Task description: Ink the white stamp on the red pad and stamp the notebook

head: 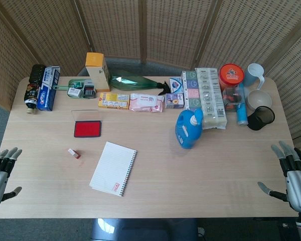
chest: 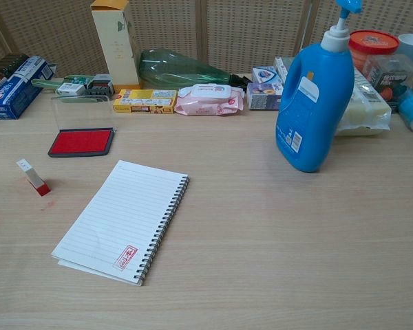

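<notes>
Pale wood-grain table point(head: 190, 170), backed by woven rattan screen panels point(head: 165, 30); grey floor at the left edge. Small white stamp with red base point(head: 73, 153) lies tilted on the bare table, near the open red ink pad in its black tray point(head: 87, 129) and left of the spiral-bound lined notebook point(head: 113, 168). Notebook lies open and flat; a red rectangular imprint point(chest: 126, 257) shows near its lower corner. Tall blue pump detergent bottle point(head: 189, 128) stands right of centre. Boxes, packets and cups line the far edge. Left hand point(head: 0, 170) and right hand point(head: 295, 175) hover at the table's opposite ends, fingers spread, holding nothing.
</notes>
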